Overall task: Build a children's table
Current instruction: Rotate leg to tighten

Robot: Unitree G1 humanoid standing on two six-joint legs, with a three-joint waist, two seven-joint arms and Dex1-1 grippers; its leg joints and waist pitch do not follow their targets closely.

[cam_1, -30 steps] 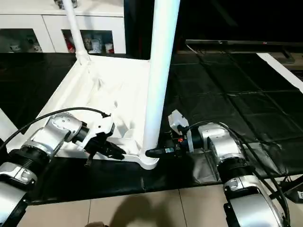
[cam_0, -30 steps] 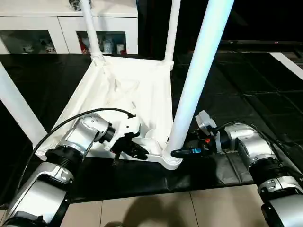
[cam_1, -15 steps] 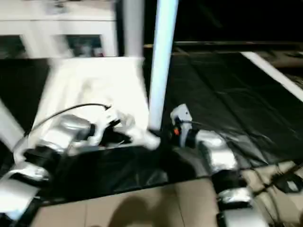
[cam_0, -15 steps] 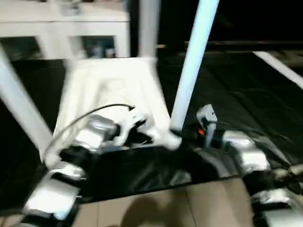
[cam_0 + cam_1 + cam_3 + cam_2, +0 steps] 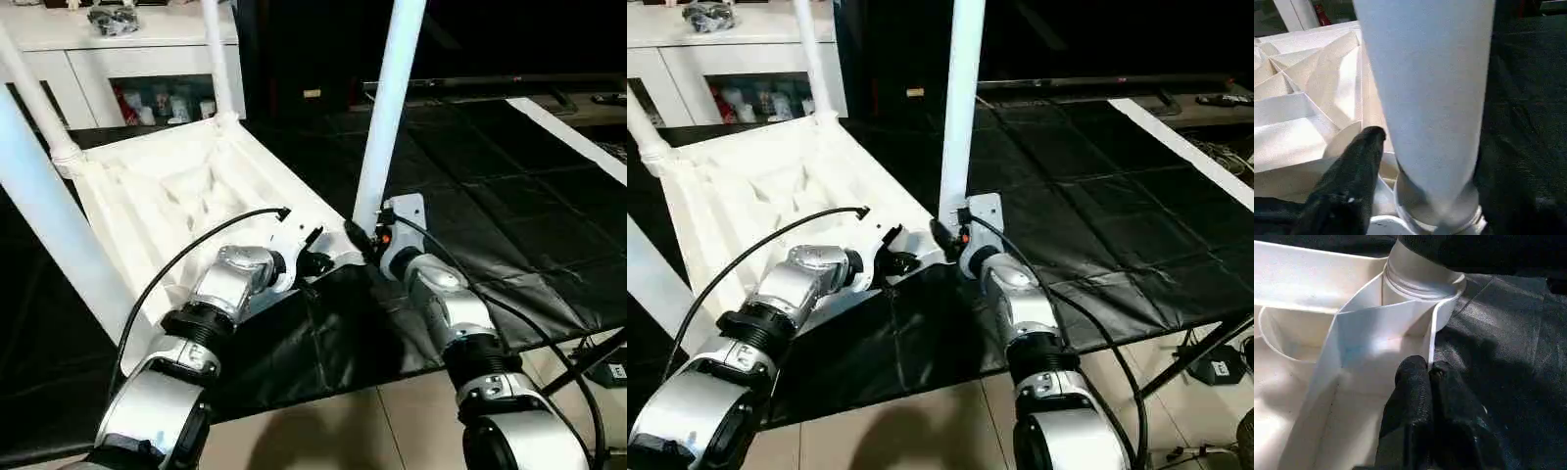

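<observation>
The children's table (image 5: pixel 186 186) lies upside down across the left half and centre of the head views, on a black sheet (image 5: pixel 509 235) of slightly glossy, creased material marked off in large squares. It is smooth white plastic: the rectangular top shows its underside, a shallow tray crossed by thin raised ribs that form angular pockets, with a round collar-like socket at each corner. Long, round, tapered legs stand up out of the sockets. One leg (image 5: pixel 387 108) rises from the near corner at frame centre, another (image 5: pixel 217 54) from the far corner at upper centre-left, and a third (image 5: pixel 44 211) runs thick along the left edge.

The left pincer (image 5: pixel 1429 374), with matte black, rough-grained fingers, is pressed together on the thin upright edge wall of the top (image 5: pixel 1400 318), right beside the near corner socket (image 5: pixel 1418 281). The right pincer (image 5: pixel 364 240) sits at the foot of the near leg, on the side away from the left one. In its wrist view one black finger (image 5: pixel 1359 161) lies against the ribbed underside next to the leg, which fills the space beside it; I cannot tell whether the pincer is spread or pinching the leg.

A white cabinet (image 5: pixel 108 73) with glass doors stands at upper left, and pale floor tiles (image 5: pixel 323 431) show along the bottom.
</observation>
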